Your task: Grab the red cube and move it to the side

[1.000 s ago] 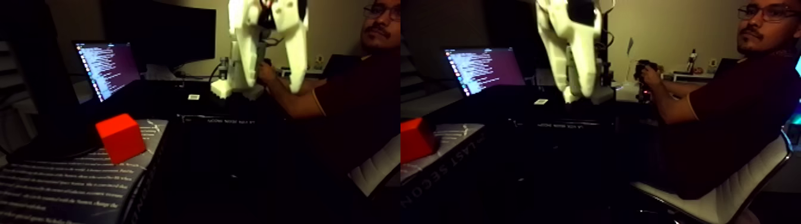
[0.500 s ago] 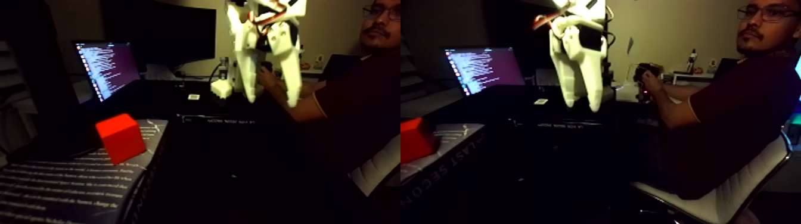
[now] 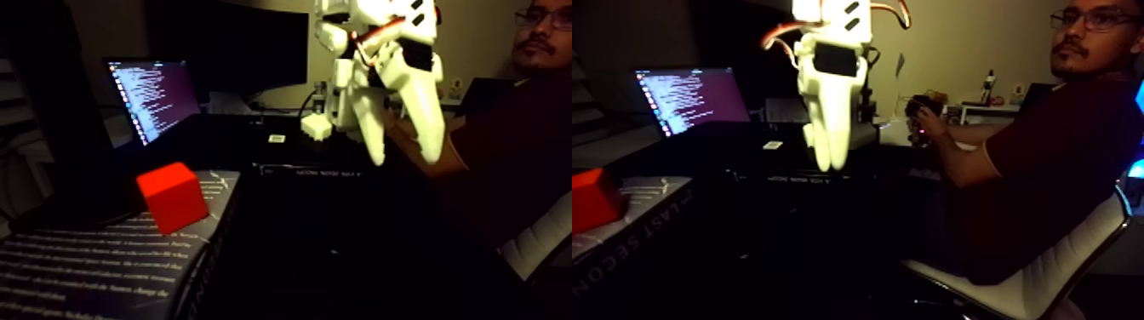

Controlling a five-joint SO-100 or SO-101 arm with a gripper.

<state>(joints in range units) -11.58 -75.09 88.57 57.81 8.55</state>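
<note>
Fixed view: tool [image 3: 408, 157] hangs with jaws apart, red cube [image 3: 173, 196] down-left, well apart. It's dim, so I'd guess it misjudges depth and nudges the cube off the book [image 3: 94, 264].

A dim home office or hobby desk: at the upper left a laptop [image 3: 153, 95] glows with lines of terminal text (purple background) before a dark monitor [image 3: 228, 47]. At right a person [image 3: 1055, 145] sits in a white-edged office chair [image 3: 1034, 285] by the cluttered surface.
</note>
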